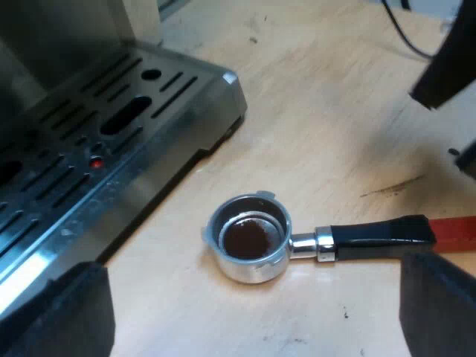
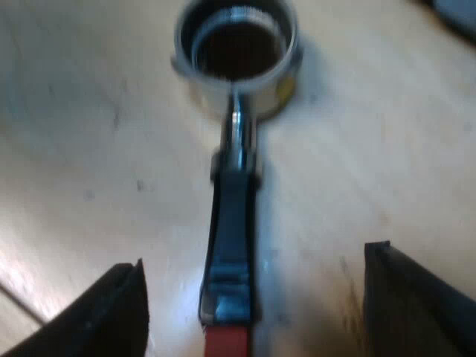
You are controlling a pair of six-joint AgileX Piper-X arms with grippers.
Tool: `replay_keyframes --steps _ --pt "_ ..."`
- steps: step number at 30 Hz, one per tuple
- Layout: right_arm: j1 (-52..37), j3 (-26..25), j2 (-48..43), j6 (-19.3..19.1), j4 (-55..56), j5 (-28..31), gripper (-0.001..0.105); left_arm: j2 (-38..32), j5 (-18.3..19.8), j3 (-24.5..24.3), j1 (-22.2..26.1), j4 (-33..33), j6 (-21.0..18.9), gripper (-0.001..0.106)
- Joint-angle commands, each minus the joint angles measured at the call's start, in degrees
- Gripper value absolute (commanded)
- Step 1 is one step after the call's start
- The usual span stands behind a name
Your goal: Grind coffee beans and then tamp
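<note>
The holder (image 1: 249,238) lies flat on the counter (image 1: 320,111), just beside the machine (image 1: 111,141). There is brown coffee (image 1: 247,239) in its cup. So the grinding looks done, and I think pressing the coffee down is the job now.

Your right tool (image 2: 253,260) is wide open. It has one finger on each side of the handle (image 2: 232,223), close to the red end (image 2: 225,342), and it does not touch the handle. Your left tool (image 1: 253,294) is wide open too and holds nothing. It hangs over the holder, near the machine's front.

To do this well, line up the right tool so the handle sits in the middle of the gap (it looks a bit nearer one finger now). Close slowly on the black part, not on the very tip, so the holder cannot swing round. Squeeze firmly, but do not lift. Keep the cup flat on the counter, or the coffee may slide into a heap on one side.

The handle looks smooth and round, so it may roll if you pinch it off the middle. Keep the left tool away from the cup's rim so nothing knocks the coffee out. When you press, come straight down on the middle of the cup and stay level.
</note>
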Motion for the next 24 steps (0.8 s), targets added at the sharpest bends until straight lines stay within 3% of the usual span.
replay_keyframes --steps 1,4,6,9,17,24 --pt "0.01 -0.48 -1.96 -3.91 -2.63 0.92 0.062 -0.06 -3.08 -3.11 -0.34 4.54 0.40 0.079" --pt "0.01 -0.48 -3.33 -9.98 -9.80 0.91 0.062 -0.08 -5.18 -5.96 -0.34 9.98 -0.75 0.079" --pt "0.01 -0.48 -3.33 -15.01 -15.33 0.91 0.062 -0.08 -7.45 -7.79 -0.34 13.91 -3.72 0.079" --pt "0.01 -0.48 -2.67 -17.48 -20.38 0.91 0.062 -0.17 -10.37 -8.44 -0.34 15.45 -5.42 0.079" --pt "0.01 -0.33 1.60 -15.55 -23.76 -0.97 0.062 -0.17 -12.09 -8.42 -0.34 15.32 -13.34 0.079" --pt "0.01 -0.33 6.82 -15.53 -29.11 -5.27 0.065 2.06 -14.11 -8.42 0.30 15.19 -16.65 0.079"
